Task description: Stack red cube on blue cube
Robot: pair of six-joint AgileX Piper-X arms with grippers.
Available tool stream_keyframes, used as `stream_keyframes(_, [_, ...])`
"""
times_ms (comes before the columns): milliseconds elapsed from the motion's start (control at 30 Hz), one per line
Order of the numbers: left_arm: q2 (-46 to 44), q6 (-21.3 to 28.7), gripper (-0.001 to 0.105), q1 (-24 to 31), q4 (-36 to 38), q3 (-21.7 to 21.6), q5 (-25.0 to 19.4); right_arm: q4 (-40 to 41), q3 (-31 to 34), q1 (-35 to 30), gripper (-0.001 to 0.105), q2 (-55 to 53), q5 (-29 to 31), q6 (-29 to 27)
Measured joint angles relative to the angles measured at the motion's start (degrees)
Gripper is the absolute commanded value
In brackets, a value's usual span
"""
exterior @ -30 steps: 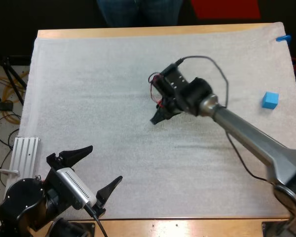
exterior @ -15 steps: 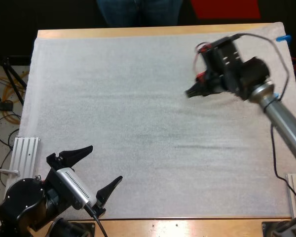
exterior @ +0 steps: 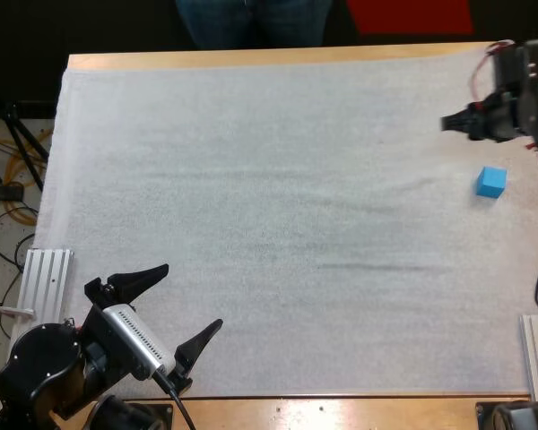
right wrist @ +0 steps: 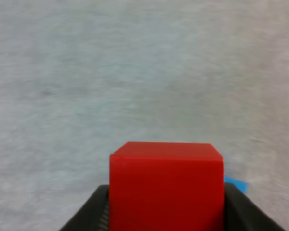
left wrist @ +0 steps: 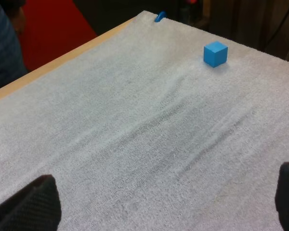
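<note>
Right gripper (exterior: 453, 123) clamps red cube (right wrist: 166, 185); left gripper (exterior: 193, 296) gapes.

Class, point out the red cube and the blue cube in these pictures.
red cube (right wrist: 166, 192): right wrist view, on its large near face.
blue cube (exterior: 490, 181): high view, on its visible middle.

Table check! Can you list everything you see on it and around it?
Surface: white mat on a wooden table, with faint creases.
Job's things: blue cube alone near the mat's right edge; red cube held, not stacked yet.
Clutter: metal rail at the table's near left corner.
Grippers: left gripper open, over the mat's near edge; right gripper shut on the red cube, just beyond the blue cube.
Cables: orange cables on the floor, left of the table.
Surroundings: a person's legs past the far side.
</note>
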Motion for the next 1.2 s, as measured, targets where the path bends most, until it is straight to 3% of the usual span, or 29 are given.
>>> stream_keyframes(300, [0.00,-0.18,0.087,0.00,0.00,0.00,0.00,-1.33,6.44,-6.59,0.004,0.00,-1.27,1.30])
stream_keyframes(533, [0.00,-0.18,0.087,0.00,0.00,0.00,0.00,-6.63,12.47,-7.25,0.004,0.53,-1.27,1.81])
stream_keyframes(1200, [0.00,-1.88,0.087,0.00,0.00,0.00,0.00,-10.48,13.35,-7.25,0.004,8.56,-1.27,7.17])
